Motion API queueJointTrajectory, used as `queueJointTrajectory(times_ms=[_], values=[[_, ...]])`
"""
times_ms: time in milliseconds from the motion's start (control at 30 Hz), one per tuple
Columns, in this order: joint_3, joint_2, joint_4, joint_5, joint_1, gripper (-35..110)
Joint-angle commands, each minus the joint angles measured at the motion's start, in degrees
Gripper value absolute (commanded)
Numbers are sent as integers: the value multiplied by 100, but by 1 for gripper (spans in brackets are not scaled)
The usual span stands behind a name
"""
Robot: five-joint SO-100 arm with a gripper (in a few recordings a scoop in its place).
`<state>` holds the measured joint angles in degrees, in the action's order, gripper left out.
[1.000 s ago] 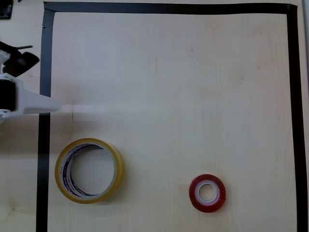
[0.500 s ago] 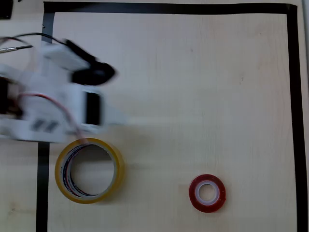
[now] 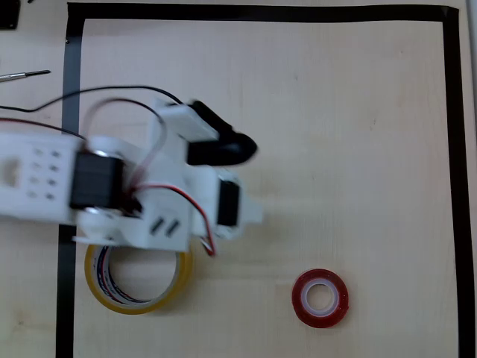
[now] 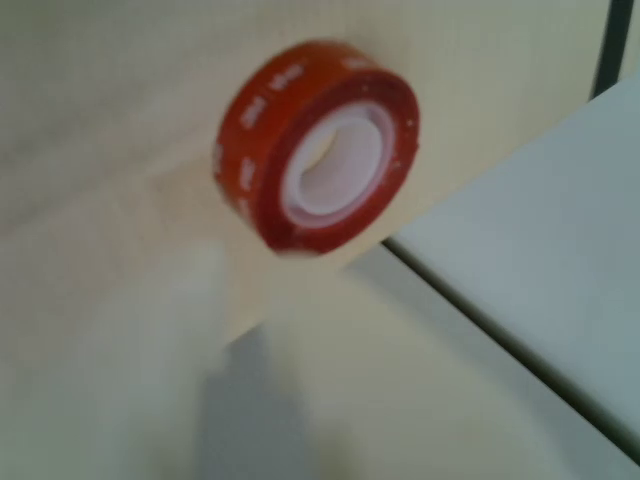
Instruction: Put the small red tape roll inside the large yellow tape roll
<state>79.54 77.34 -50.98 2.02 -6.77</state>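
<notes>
Two tape rolls lie flat on the worktop [image 3: 335, 97] in the overhead view: at lower left the large yellow tape roll [image 3: 141, 302], its top edge covered by the white arm, and well apart at lower right the small red tape roll [image 3: 320, 298]. Between them, higher up, the end effector [image 3: 250, 212] holds nothing; how far open, I cannot tell. Motion blur suggests speed, so overshooting and knocking the red roll away is the risk.

We see a robotics test bench: a pale wooden table [image 3: 335, 112] with a work area framed in black tape [image 3: 261, 12].
</notes>
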Motion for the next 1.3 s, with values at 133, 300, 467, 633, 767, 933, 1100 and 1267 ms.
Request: queueJointTrajectory(times_ms=[133, 300, 467, 633, 767, 933, 1100, 1267], values=[[-2549, -1424, 158, 18, -308, 0], [-4351, -2760, 26, 9, -352, 0], [-8578, -5291, -1283, 35, -396, 0], [-9220, -5897, -1652, 18, -501, 0], [-9334, -5941, -1731, 44, -650, 0], [-9334, -5344, -2549, 9, -589, 0], [-9334, -4737, -3621, -18, -615, 0], [-9334, -4140, -4878, -132, -633, 0]])
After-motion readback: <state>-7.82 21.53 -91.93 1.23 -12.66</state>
